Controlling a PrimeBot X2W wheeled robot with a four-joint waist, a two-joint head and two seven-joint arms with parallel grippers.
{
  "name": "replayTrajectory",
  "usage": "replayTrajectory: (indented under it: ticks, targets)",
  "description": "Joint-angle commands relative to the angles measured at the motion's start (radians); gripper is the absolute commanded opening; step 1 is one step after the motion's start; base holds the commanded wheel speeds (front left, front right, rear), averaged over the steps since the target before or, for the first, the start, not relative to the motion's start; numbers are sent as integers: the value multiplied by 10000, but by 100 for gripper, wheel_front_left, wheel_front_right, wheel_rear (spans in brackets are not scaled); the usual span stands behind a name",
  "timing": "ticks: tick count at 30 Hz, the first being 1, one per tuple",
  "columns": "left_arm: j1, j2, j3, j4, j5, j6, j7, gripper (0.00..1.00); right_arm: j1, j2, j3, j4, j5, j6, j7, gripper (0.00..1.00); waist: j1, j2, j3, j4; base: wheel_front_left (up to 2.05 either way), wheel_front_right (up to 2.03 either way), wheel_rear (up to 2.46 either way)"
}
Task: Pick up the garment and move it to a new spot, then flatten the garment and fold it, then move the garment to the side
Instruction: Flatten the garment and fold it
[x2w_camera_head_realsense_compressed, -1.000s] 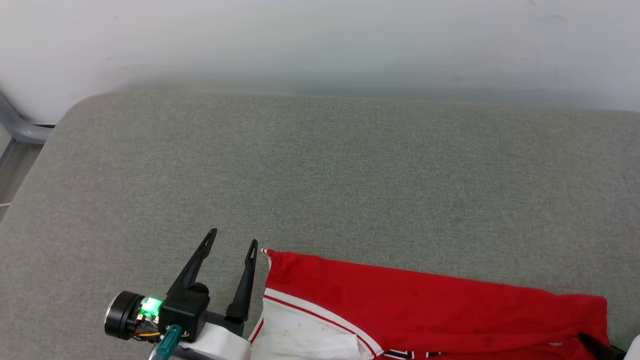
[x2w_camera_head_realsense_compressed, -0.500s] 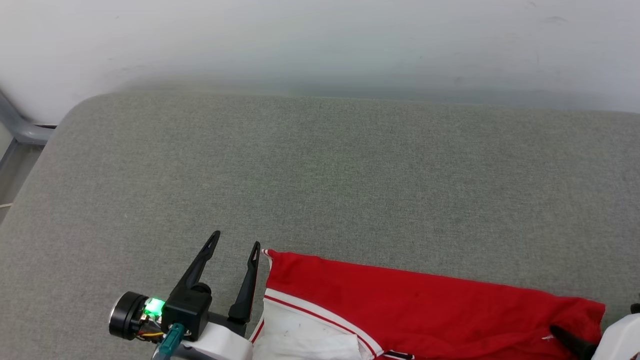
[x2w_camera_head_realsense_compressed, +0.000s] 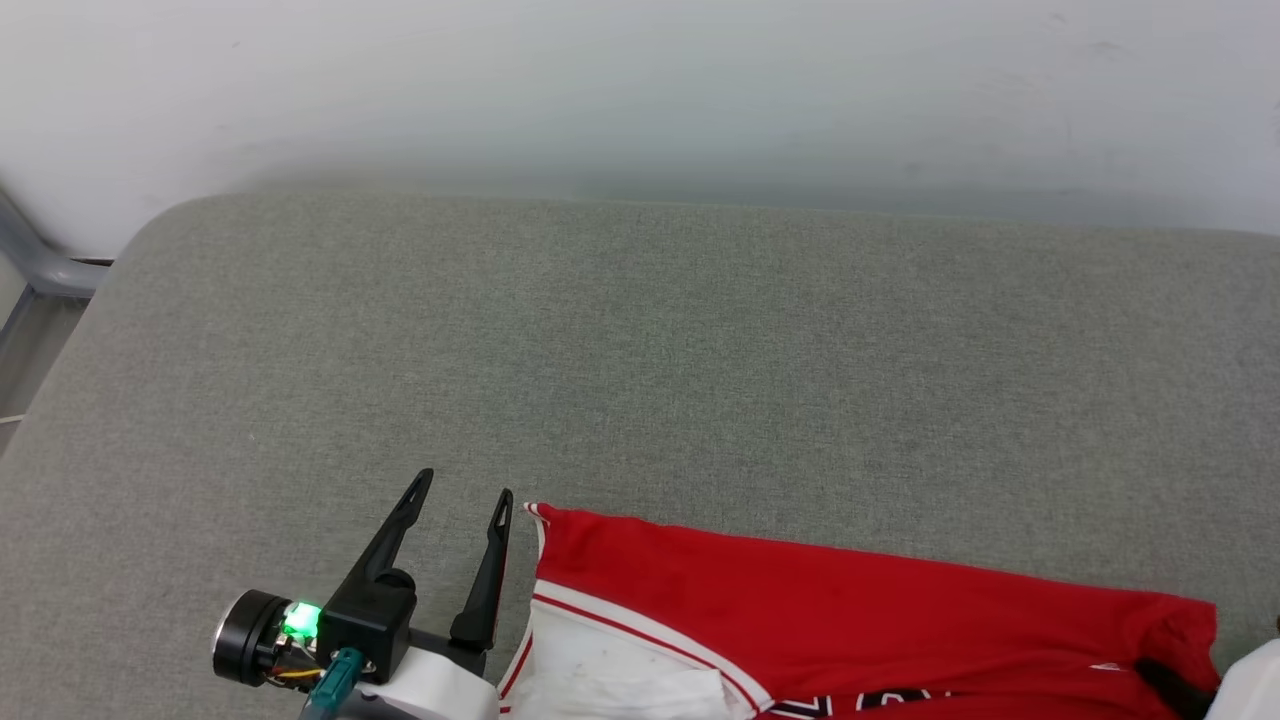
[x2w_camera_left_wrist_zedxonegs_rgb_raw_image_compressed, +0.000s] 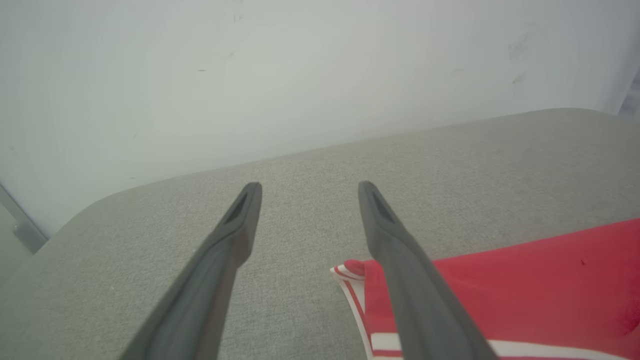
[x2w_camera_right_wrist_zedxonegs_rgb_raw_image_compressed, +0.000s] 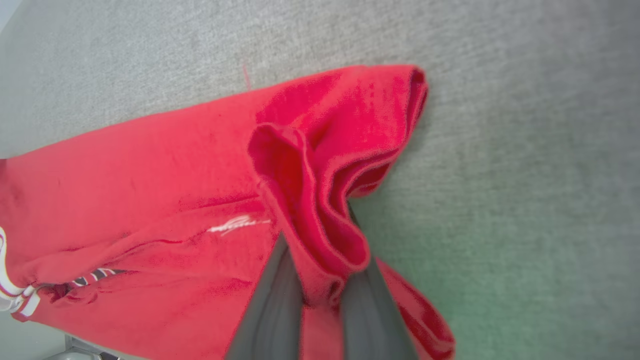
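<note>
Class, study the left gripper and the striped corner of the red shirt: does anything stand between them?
Nothing visible does. The open left gripper sits just beside the striped corner of the garment, with only bare grey padded surface around its fingers. The right gripper pinches a fold at the other end.

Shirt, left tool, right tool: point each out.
shirt (x2w_camera_head_realsense_compressed: 850, 620): head view, red body panel.
left tool (x2w_camera_head_realsense_compressed: 466, 483): head view, midway between its open fingertips.
right tool (x2w_camera_right_wrist_zedxonegs_rgb_raw_image_compressed: 317, 240): right wrist view, between its fingers, on the pinched shirt fold.
</note>
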Motion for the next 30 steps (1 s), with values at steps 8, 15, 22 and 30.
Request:
replayTrajectory:
  ticks: [8, 15, 22, 30]
  targets:
    - [261, -257, 172, 109, 145, -215, -48, 100, -117, -1036, -445, 670, -89, -32, -586, 0, 0, -1, -281, -105, 0, 0, 0]
    - [402, -418, 282, 212, 163, -389, -48, 100, -203, -1624, -920, 934, -446, -30, -743, 0, 0, -1, -538, -124, 0, 0, 0]
    - [537, -597, 389, 253, 169, -508, -48, 100, 257, -1693, -804, 200, -541, -27, -598, 0, 0, -1, -737, -67, 0, 0, 0]
    - [777, -719, 566, 235, 246, -587, -48, 100, 1165, -1386, -775, -2040, -671, -24, 280, 0, 0, -1, -932, -61, 0, 0, 0]
